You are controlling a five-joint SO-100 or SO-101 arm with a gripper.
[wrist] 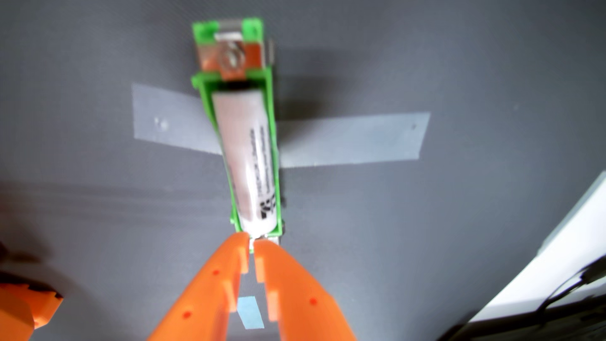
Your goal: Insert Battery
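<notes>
In the wrist view a white cylindrical battery (244, 157) with black print lies lengthwise inside a green holder (273, 108). The holder is fixed to the grey surface by strips of clear tape (354, 137). At its far end sits a metal contact with a screw (232, 59) between copper-coloured plates. My orange gripper (252, 244) comes in from the bottom edge. Its fingertips are pressed almost together right at the near end of the battery and holder. A small pale bit shows between the tips; whether it is pinched I cannot tell.
A small blue tape patch (251, 311) lies on the grey surface under the fingers. A white slab (557, 255) with a black cable (564, 291) fills the lower right corner. An orange arm part (23, 305) shows at the lower left edge.
</notes>
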